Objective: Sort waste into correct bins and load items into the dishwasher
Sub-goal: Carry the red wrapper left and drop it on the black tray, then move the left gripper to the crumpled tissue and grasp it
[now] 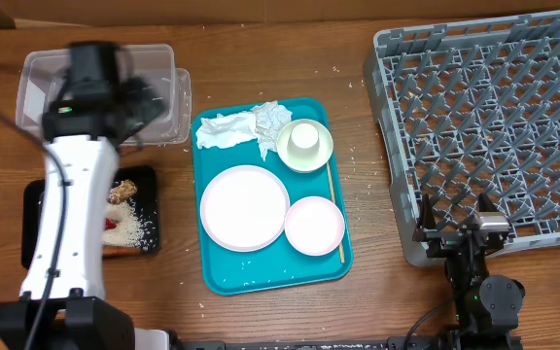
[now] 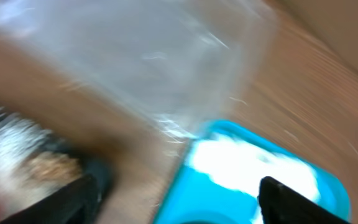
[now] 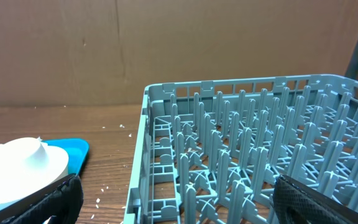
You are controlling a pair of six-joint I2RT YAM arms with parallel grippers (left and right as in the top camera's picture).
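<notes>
Left hand point(image 1: 149, 100) blurry over clear container point(image 1: 42, 73)

No legible text, label or number anywhere

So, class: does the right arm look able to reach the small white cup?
Probably yes: the right gripper stands open beside the dish rack, and only the rack's side wall and table lie between it and the cup on the teal tray.
</notes>
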